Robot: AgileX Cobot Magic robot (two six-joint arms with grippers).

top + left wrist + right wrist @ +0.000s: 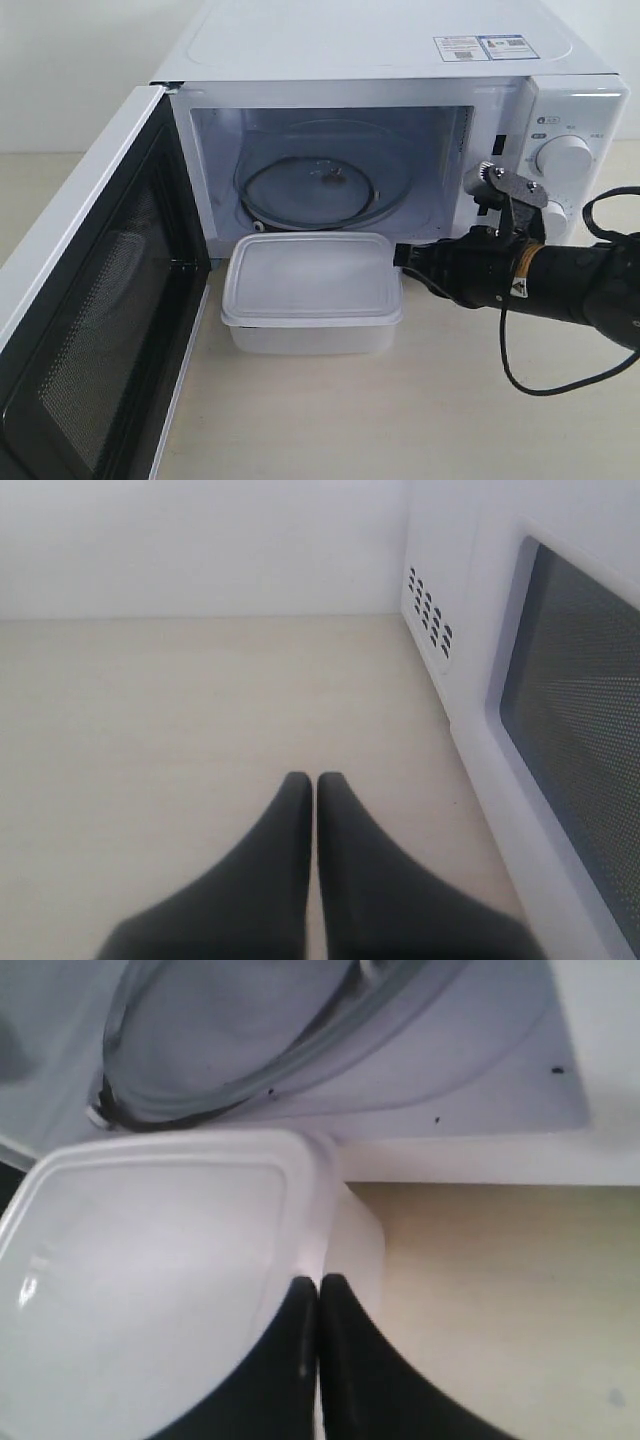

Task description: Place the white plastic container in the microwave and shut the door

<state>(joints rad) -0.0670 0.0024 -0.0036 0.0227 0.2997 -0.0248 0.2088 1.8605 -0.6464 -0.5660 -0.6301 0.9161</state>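
The white plastic container (pixel 310 290) sits lidded on the table, just in front of the microwave (pixel 400 60) opening. The door (pixel 90 330) stands wide open to the left, and the glass turntable (pixel 310 185) is bare. My right gripper (pixel 402 258) is shut, its tips against the container's right end. In the right wrist view that gripper (pixel 319 1282) meets the container (pixel 150 1260) at its corner rim, with nothing seen between the fingers. My left gripper (pixel 315 780) is shut and empty over the table, beside the door's outer face (pixel 580 710). It is out of the exterior view.
The open door blocks the left side of the table. Two dials (pixel 565 158) sit right of the cavity, just above my right arm. A black cable (pixel 560 385) loops under that arm. Bare tabletop (pixel 400 420) lies in front of the container.
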